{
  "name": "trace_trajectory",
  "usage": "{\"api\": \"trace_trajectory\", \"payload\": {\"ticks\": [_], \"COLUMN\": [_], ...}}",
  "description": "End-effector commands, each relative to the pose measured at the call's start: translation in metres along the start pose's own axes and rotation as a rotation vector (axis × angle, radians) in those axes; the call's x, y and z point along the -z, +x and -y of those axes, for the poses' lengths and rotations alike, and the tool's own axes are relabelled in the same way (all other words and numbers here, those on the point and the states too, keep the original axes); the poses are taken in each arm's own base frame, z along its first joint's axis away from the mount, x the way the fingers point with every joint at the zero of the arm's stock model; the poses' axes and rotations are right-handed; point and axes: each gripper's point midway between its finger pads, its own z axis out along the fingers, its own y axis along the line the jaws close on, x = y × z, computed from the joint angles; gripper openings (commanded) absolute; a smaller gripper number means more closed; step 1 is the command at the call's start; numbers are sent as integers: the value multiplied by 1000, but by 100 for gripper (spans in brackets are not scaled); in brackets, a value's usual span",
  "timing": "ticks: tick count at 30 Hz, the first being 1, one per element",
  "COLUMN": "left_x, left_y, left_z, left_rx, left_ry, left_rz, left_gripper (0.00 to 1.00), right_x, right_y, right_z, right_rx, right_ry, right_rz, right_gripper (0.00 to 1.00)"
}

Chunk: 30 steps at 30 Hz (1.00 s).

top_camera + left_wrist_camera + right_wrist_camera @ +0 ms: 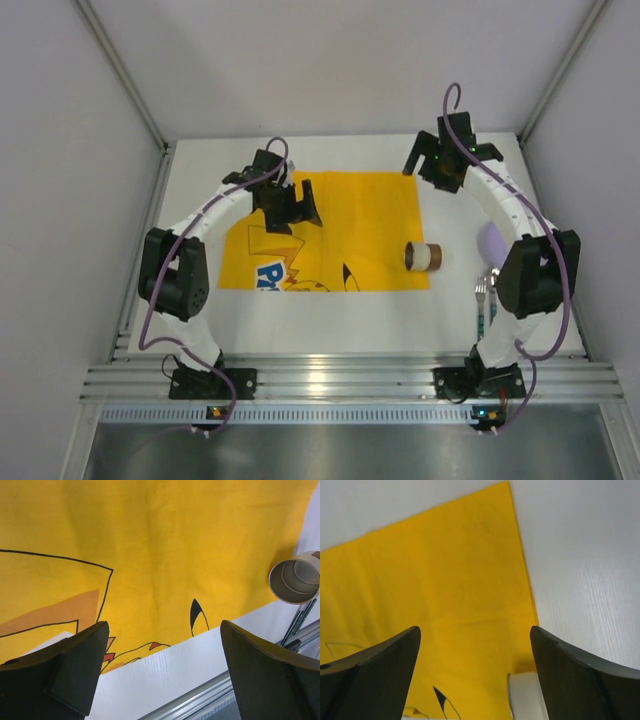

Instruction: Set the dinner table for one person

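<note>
Top external: "P"-marked mat (370, 215) on table (400, 320)

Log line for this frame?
left gripper open, empty, over mat | right gripper open, empty | cup on its side at mat edge | fork lying right of mat

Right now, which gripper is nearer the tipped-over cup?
Right. The right gripper is beyond the cup, at the far corner of the mat; the left gripper is farther to its left.
</note>
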Motion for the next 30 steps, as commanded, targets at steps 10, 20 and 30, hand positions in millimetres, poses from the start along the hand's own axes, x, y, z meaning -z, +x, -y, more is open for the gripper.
{"api": "trace_trajectory", "payload": {"ticks": [10, 20, 30], "left_x": [13, 15, 38], "left_y": [18, 46, 64], "left_z": [51, 73, 58], "left_rx": [-94, -99, -62], "left_ry": [32, 35, -17], "left_rz": [18, 10, 48], "left_gripper": [98, 98, 98], "right_x": [102, 116, 73], "right_y": [166, 235, 233], "right_z": [40, 88, 116], "right_rx": [169, 401, 490], "right_ry": [-27, 182, 332], "right_rz": [-539, -636, -561], "right_gripper": [100, 100, 91]}}
